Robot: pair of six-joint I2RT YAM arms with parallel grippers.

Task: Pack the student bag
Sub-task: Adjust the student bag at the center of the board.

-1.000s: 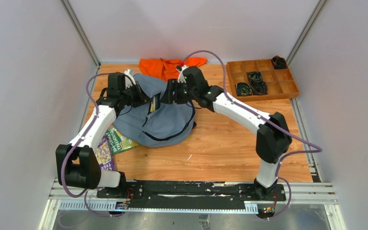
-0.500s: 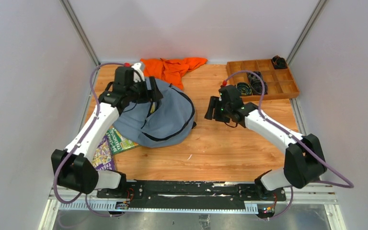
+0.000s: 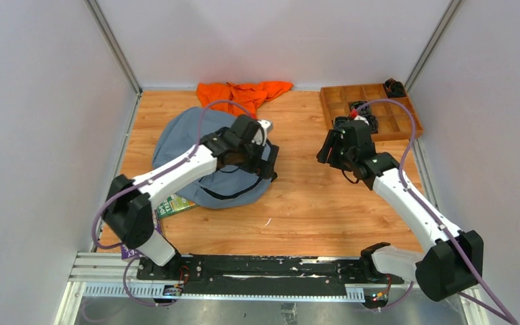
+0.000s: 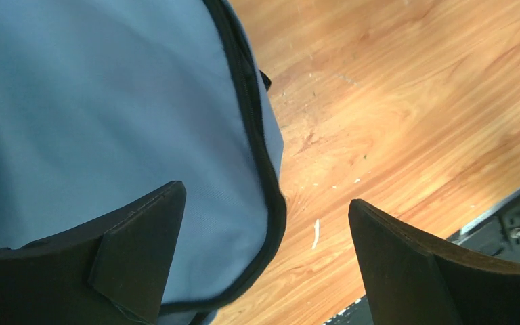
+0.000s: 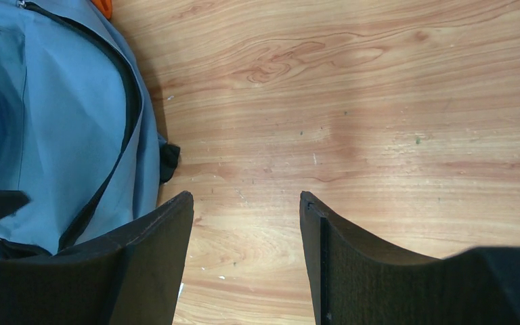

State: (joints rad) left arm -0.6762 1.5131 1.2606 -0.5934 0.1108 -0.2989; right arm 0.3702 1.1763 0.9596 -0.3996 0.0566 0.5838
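The student bag (image 3: 176, 135) is a grey-blue backpack with dark zipper lines, lying flat at the left-centre of the wooden table. My left arm reaches across it, and my left gripper (image 3: 269, 160) hangs open over the bag's right edge. In the left wrist view the bag (image 4: 108, 101) fills the left half, its black zipper rim runs between the spread fingers of my left gripper (image 4: 264, 196), and nothing is held. My right gripper (image 3: 326, 147) is open over bare wood to the right of the bag. The right wrist view shows my right gripper (image 5: 247, 196) empty, with the bag (image 5: 54, 101) at its left.
An orange cloth (image 3: 244, 92) lies at the back behind the bag. A wooden compartment tray (image 3: 406, 125) with black coiled items stands at the back right. A green book (image 3: 173, 205) sticks out from under the bag's near-left edge. Grey walls enclose three sides of the table.
My left gripper opened, let go of the bag and swung right across it to its right edge. My right arm drew back to the right, away from the bag.
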